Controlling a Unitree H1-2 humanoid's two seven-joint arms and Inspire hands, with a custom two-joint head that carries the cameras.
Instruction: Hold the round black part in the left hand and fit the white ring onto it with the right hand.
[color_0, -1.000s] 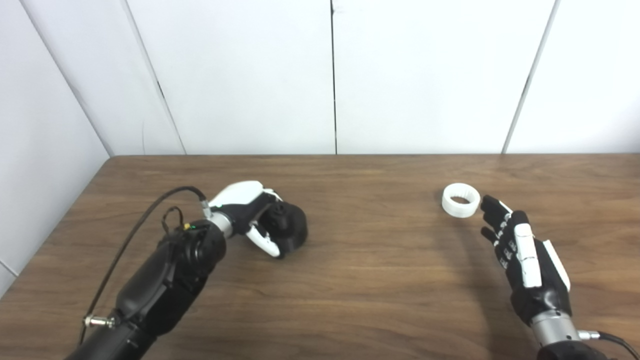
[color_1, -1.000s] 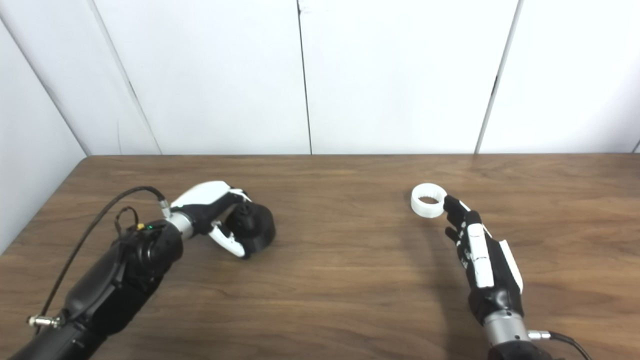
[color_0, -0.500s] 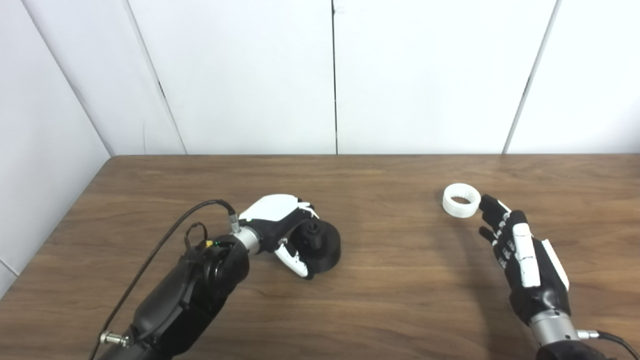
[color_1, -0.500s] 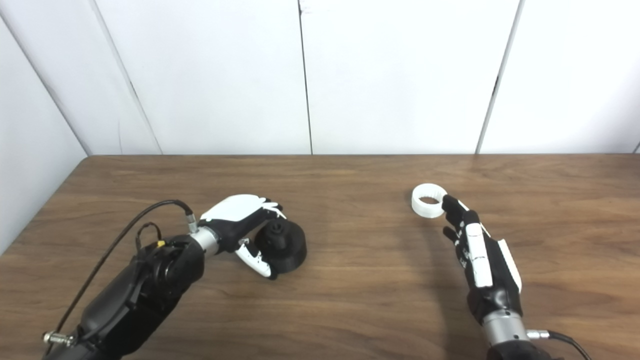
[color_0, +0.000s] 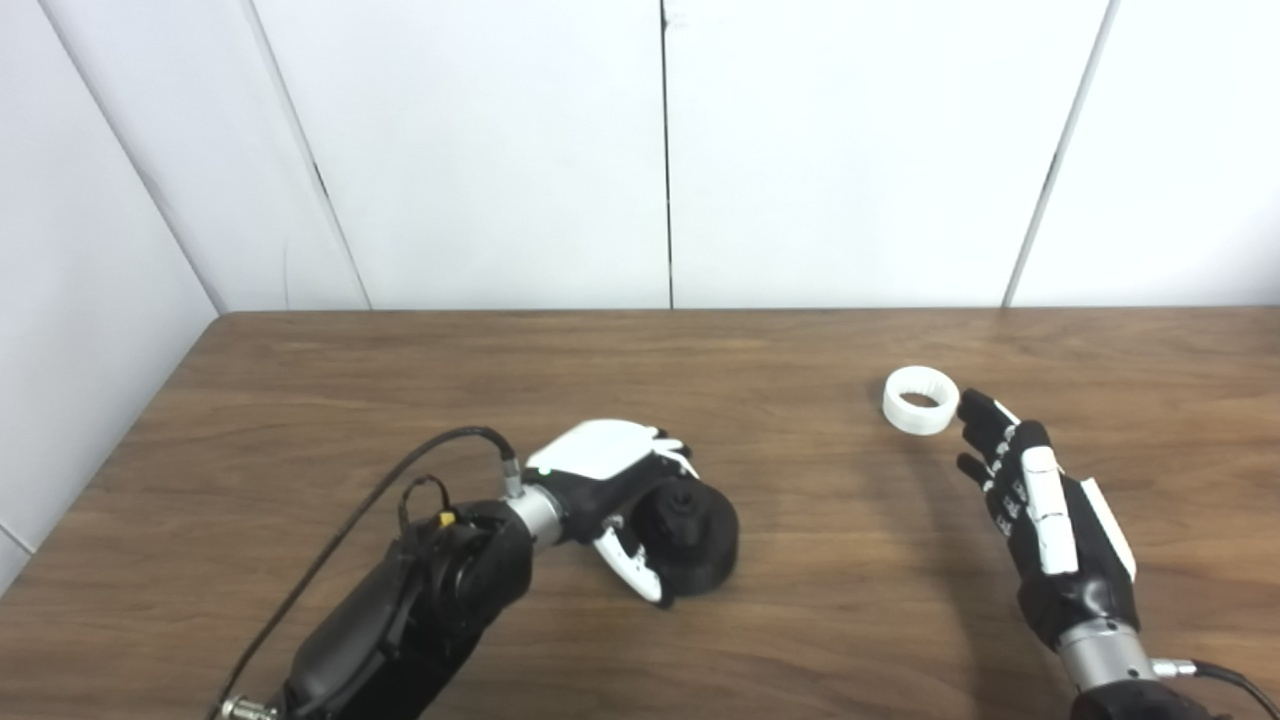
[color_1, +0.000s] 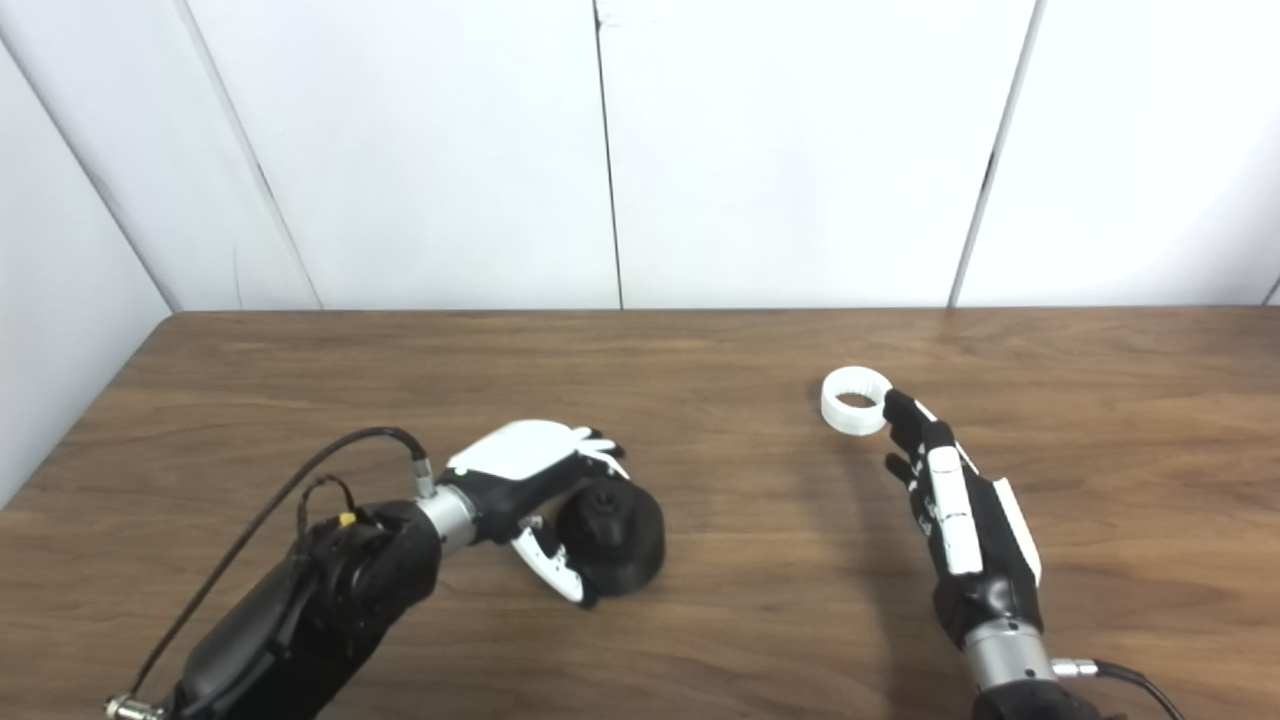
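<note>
Here the left hand (color_0: 610, 480) grasps the round black part (color_0: 690, 540), hub up; right hand (color_0: 1040, 510) fingers released.

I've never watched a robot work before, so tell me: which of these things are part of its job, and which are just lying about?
Part of the job:
- round black part, gripped by the left hand
- white ring, on the table
- right hand, open beside the ring

Just there:
- wooden table
- black cable on the left arm
</note>
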